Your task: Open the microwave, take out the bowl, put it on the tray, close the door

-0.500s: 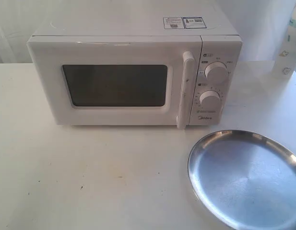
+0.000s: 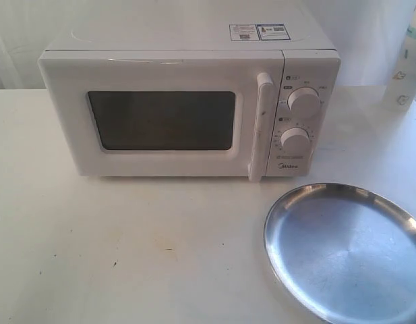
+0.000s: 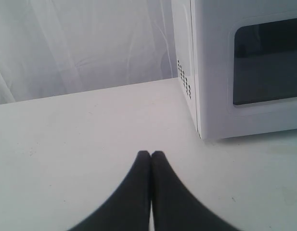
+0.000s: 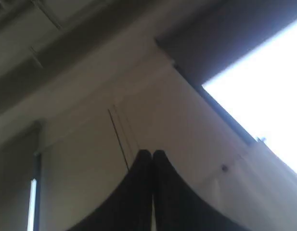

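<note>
Microwave (image 2: 187, 115) with Midea logo (image 2: 288, 165); left end effector (image 3: 150, 153) and right end effector (image 4: 152, 152) pressed together.

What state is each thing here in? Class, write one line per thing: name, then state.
Door, shut flush against the microwave.
Tray, lying flat on the table, nothing on it.
Bowl, not visible; the dark window hides the inside.
Left gripper, shut, holding nothing.
Right gripper, shut, holding nothing, aimed upward.
Bottle, upright, partly cut off by the frame.
</note>
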Controlling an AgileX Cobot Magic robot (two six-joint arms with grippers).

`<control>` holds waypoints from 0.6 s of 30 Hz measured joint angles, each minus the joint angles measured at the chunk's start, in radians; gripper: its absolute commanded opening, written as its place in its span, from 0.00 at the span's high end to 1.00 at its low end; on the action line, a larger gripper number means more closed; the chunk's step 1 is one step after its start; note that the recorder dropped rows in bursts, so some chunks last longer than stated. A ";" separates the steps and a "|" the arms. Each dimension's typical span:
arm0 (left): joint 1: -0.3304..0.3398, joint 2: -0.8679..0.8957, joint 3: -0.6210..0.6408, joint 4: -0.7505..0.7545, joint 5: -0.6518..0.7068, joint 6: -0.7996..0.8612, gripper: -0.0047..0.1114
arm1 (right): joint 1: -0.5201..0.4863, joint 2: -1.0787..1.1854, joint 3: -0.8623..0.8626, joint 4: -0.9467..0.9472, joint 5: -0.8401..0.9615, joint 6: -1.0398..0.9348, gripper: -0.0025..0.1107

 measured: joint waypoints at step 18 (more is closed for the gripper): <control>0.000 0.000 0.000 0.000 0.000 0.000 0.96 | -0.002 0.767 -0.575 -0.299 0.959 -0.058 0.98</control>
